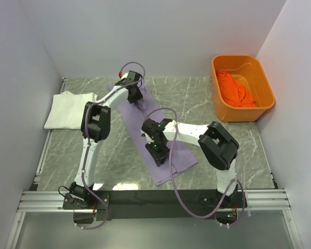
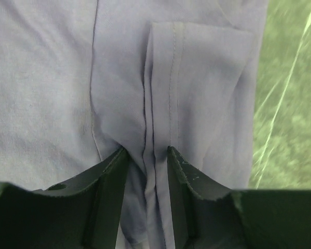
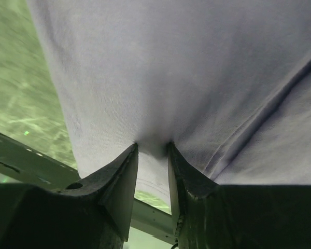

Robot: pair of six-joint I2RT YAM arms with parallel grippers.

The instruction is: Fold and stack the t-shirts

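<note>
View from above of a grey marbled counter (image 1: 197,101) with two robot arms reaching in from six o'clock.

Progress, judged from how things lie: about a third of the job looks finished. A white shirt (image 1: 67,109) lies at nine o'clock, near the counter's left edge, already folded into a neat, flat rectangle. A purple shirt (image 1: 135,122) is mid-fold in the centre. An orange shirt (image 1: 236,89) sits crumpled in an orange plastic tub (image 1: 233,58) at two o'clock, not yet touched. Left to do: finish the purple shirt, fold the orange one, and stack all three.

The purple shirt is a soft lavender cloth, folded lengthwise into a long narrow band. It runs slantwise across the middle of the counter from eleven o'clock down to five o'clock, mostly smooth, with a few soft creases.

The left tool (image 1: 135,98) is at the band's far end, toward eleven o'clock. Its wrist camera shows the left tool (image 2: 147,155) nearly closed, astride a raised ridge of purple cloth with a stitched hem running between the jaws.

The right tool (image 1: 158,150) is at the band's near end, toward five o'clock. Its wrist camera shows the right tool (image 3: 153,150) also nearly closed, resting on the same purple cloth, gripping nothing, with counter and frame rail visible beneath the cloth's edge.
</note>
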